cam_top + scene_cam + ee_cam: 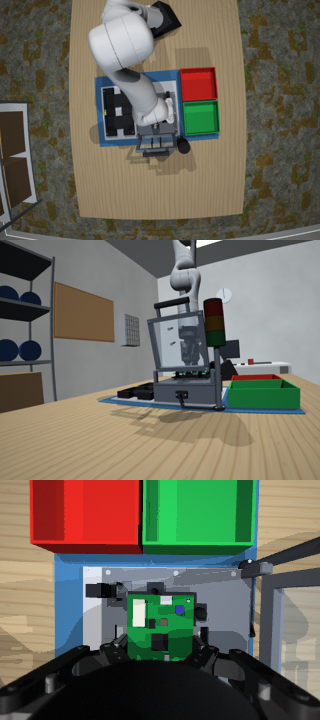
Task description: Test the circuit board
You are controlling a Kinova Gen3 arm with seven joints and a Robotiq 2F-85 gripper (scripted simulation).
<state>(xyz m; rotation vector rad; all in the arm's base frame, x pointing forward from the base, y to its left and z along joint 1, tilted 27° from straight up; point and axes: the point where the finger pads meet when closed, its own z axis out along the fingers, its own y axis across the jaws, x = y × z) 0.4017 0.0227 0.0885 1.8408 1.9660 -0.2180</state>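
Note:
The green circuit board is component side up over the grey tester. Its large white connector is at the board's left side in the wrist view. My gripper is shut on the board's two side edges; any gap there is too small to see. The pins and the board's near end are hidden. The tester's lid stands open. The black hook is at the opposite side. The signal light is unlit.
The black tray is beside the tester. The red bin and green bin stand on the other side. The raised lid and signal light are close to my arm.

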